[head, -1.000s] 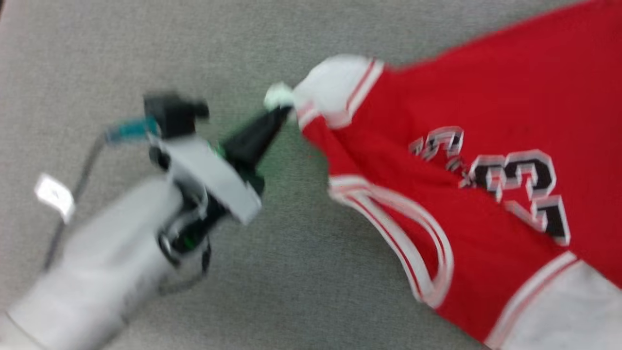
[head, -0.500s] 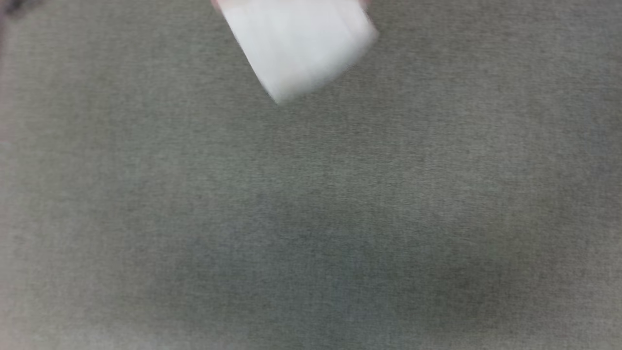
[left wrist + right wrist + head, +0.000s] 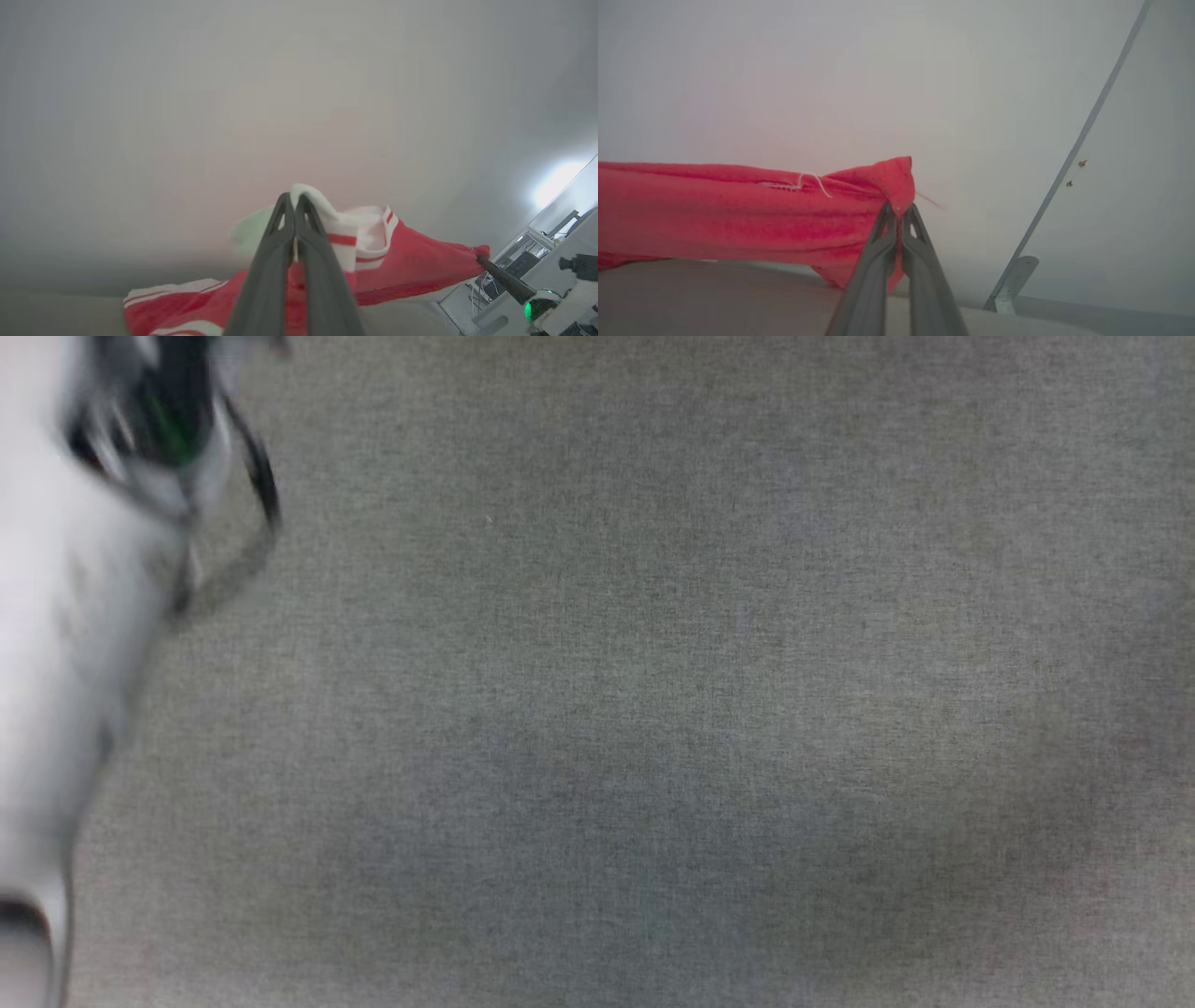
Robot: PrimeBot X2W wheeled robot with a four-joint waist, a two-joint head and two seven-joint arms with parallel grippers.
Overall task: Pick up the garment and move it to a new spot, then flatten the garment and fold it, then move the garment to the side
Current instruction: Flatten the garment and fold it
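Note:
The garment (image 3: 411, 266), red with a white sleeve and red-striped trim, hangs stretched between my two grippers above the grey surface. In the left wrist view my left gripper (image 3: 294, 198) is shut on the white sleeve. The red cloth runs from there to the right, where the dark tip of my right gripper (image 3: 480, 255) pinches its far corner. In the right wrist view my right gripper (image 3: 899, 210) is shut on a red hemmed corner, and the garment (image 3: 738, 210) stretches off to the left in a taut band. The number on the garment is hidden.
The blurred head view shows a grey fabric surface (image 3: 653, 709), with a pale forearm (image 3: 56, 663) and its wrist cable along the left edge. A thin metal rail (image 3: 1078, 140) with a bracket (image 3: 1017, 270) stands to the right of my right gripper. Lab equipment (image 3: 528, 261) shows at the lower right of the left wrist view.
The head camera has swung, so the garment and the left gripper have left its picture. A second ago the left gripper held the white sleeve there.

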